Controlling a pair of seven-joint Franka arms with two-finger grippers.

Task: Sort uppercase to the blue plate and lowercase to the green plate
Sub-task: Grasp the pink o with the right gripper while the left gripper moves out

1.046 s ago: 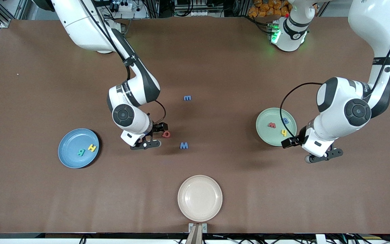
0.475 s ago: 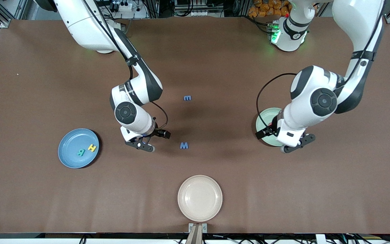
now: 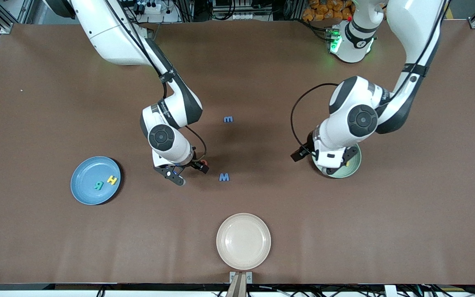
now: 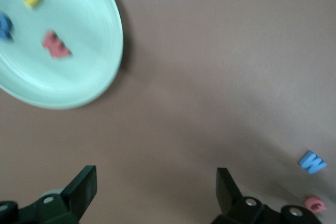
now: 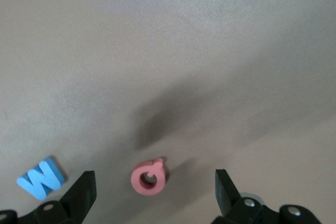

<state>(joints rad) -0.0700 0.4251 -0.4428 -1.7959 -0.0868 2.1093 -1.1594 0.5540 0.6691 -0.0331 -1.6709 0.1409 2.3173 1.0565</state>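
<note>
Red Q (image 5: 149,178): I see it on the bare table, between my right gripper's (image 5: 152,195) spread fingers, ungripped; mostly hidden from the front.
Blue W (image 3: 224,177): beside Q, toward the left arm's end, loose.
Small m (image 3: 228,119): farther from the front camera, open room around it.
Blue plate (image 3: 81,187): holds R and H.
Green plate (image 3: 353,170): largely covered by my left arm; left gripper (image 4: 156,195) open over bare table beside its rim.

Red Q (image 5: 149,177), blue W (image 3: 224,177) flat on table, unsorted.
</note>
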